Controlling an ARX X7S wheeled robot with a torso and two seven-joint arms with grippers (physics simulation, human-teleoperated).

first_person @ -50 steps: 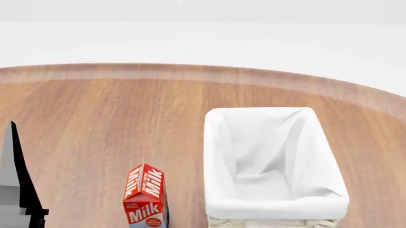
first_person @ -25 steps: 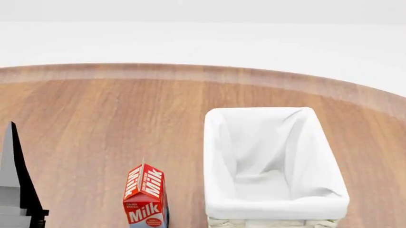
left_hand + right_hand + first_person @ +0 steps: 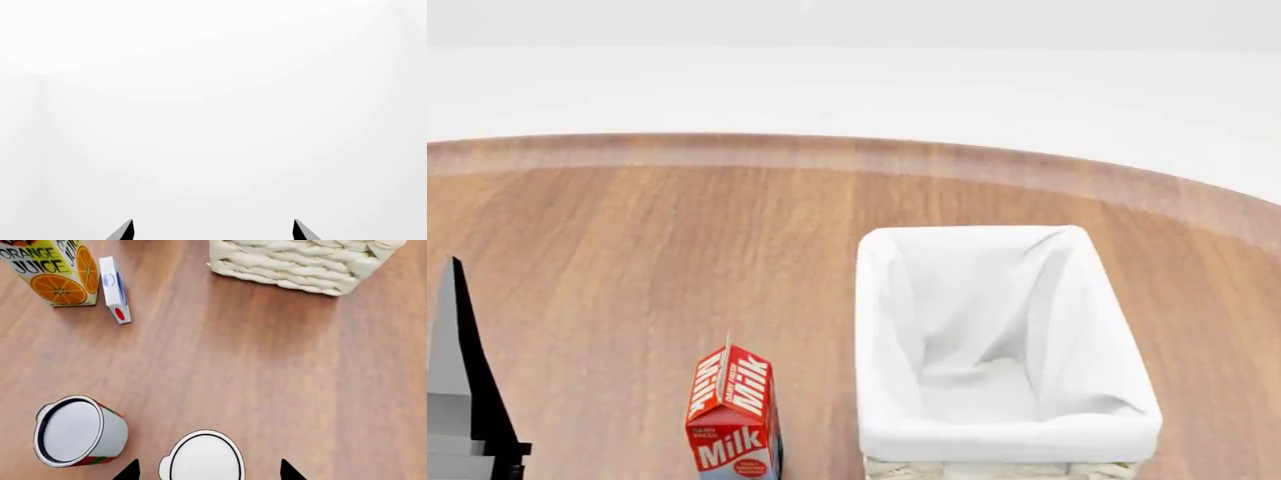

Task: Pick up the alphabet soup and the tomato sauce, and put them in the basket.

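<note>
In the right wrist view the tomato sauce [image 3: 80, 432] stands upright on the wood, with red and green showing under its pale lid. Beside it stands a second can [image 3: 203, 457], probably the alphabet soup. Only its pale lid shows and its label is hidden. My right gripper [image 3: 208, 470] is open, with one fingertip on each side of that can and clear of it. The basket [image 3: 307, 265] shows its woven wall farther on. Its white liner [image 3: 888, 330] is seen from above in the head view. My left gripper [image 3: 213, 227] is open and faces blank white.
An orange juice carton [image 3: 53, 270] and a small white-and-blue box [image 3: 115, 287] stand beyond the cans. A red milk carton [image 3: 734, 410] stands left of the basket. Part of my left arm [image 3: 461, 400] rises at the head view's lower left.
The left arm's tip at the head view's lower left has dipped very slightly. Basket and milk carton have not moved.
</note>
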